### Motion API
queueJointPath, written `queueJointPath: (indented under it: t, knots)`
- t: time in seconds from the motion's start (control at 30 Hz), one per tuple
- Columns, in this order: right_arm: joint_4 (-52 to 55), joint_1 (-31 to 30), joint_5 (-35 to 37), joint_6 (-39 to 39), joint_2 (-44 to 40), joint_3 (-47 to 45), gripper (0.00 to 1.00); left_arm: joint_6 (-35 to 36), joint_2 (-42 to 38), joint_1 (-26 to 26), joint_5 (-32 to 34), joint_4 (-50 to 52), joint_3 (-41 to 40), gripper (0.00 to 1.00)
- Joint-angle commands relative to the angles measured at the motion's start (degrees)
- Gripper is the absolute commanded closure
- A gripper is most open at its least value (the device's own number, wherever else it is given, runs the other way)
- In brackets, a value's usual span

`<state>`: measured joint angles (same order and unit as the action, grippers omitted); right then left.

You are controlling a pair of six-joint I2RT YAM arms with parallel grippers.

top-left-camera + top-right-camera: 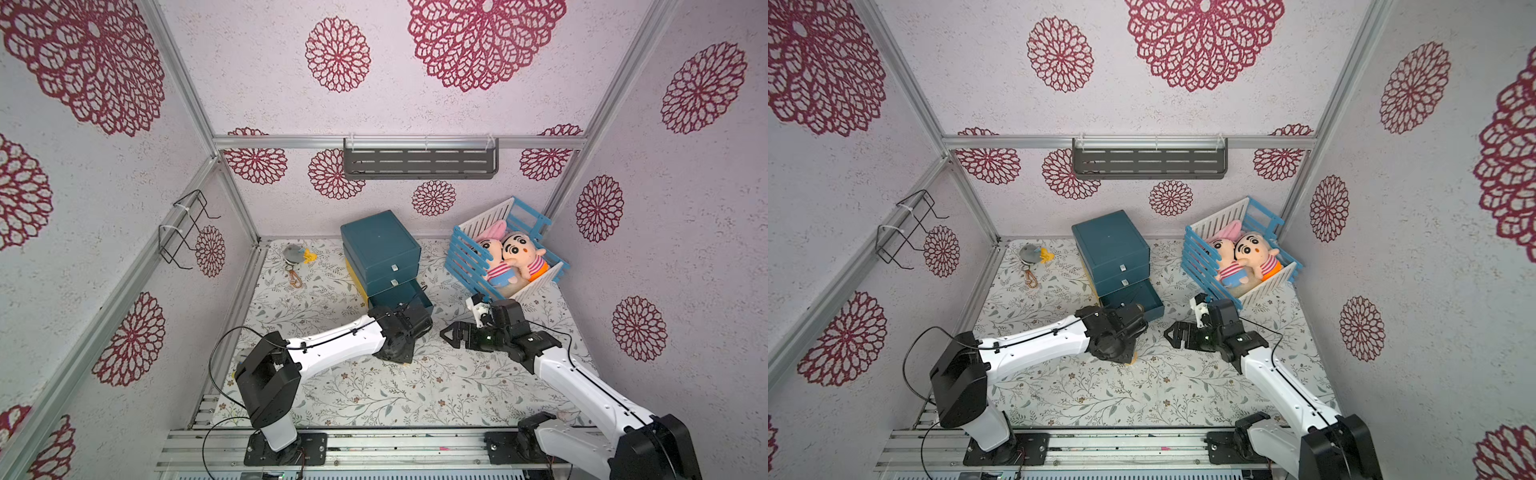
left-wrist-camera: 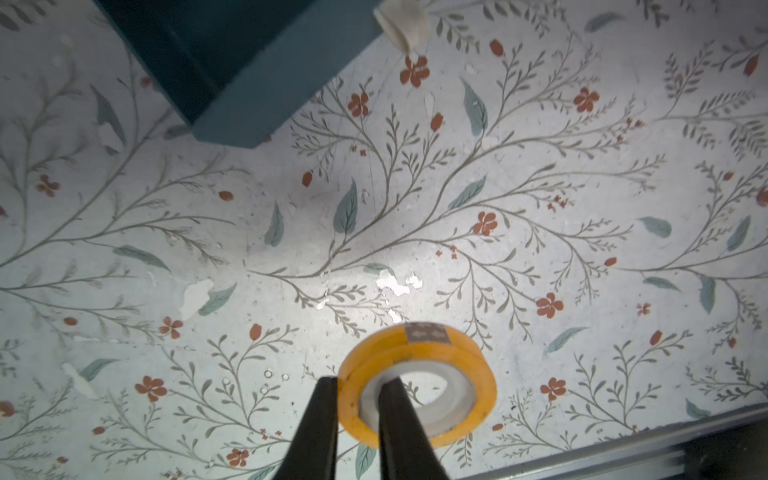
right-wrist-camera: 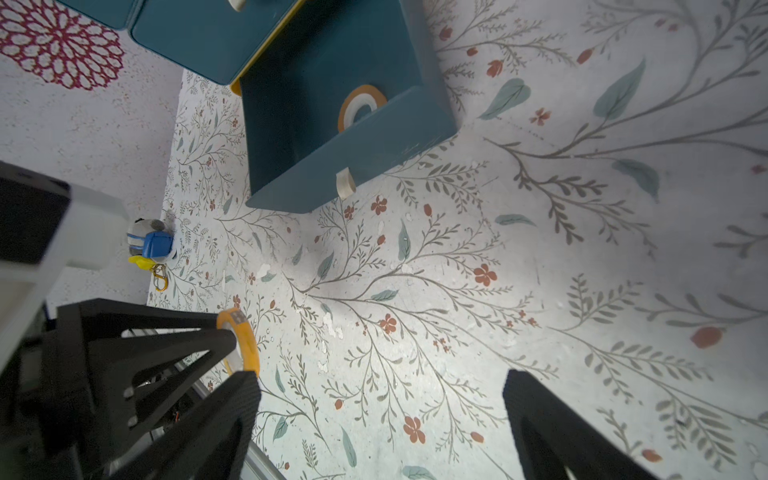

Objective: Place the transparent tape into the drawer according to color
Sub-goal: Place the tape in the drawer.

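My left gripper (image 2: 357, 386) is shut on a yellow-orange transparent tape roll (image 2: 453, 357), with one finger (image 2: 320, 419) outside the ring and the other through its whitish centre. It holds the roll well above the floral table. In both top views the left gripper (image 1: 401, 357) points down in front of the open bottom drawer (image 1: 395, 296), and only a sliver of the roll (image 1: 1133, 360) shows. A second yellow-orange roll (image 3: 359, 106) lies inside that drawer (image 3: 374, 166). My right gripper (image 3: 380, 380) is open and empty, right of the left one (image 1: 446, 334).
The teal drawer cabinet (image 1: 380, 249) stands at the back centre, its upper two drawers closed. A blue-and-white crate (image 1: 469, 266) with plush dolls sits back right, close behind the right wrist. A small keychain toy (image 1: 296, 255) lies back left. A metal rail (image 1: 374, 446) runs along the front edge.
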<state>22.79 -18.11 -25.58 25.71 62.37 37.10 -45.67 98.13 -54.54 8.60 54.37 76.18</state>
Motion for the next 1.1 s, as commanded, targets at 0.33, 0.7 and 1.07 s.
queueJointPath:
  t: [0.33, 0.7, 1.07]
  knots:
    - [-3.5, 0.4, -1.9, 0.6, 2.3, 1.3, 0.01, 4.8, -1.0, 10.2, 7.0, -1.2, 8.9, 1.00]
    - [-4.1, 0.8, -2.3, 0.2, 3.8, 2.0, 0.01, 4.5, 5.4, 12.1, 11.0, -5.4, 11.4, 1.00]
    - [-3.6, 1.1, -2.1, -0.2, 3.4, 2.0, 0.01, 3.9, 8.5, 12.3, 15.8, -8.2, 9.3, 1.00]
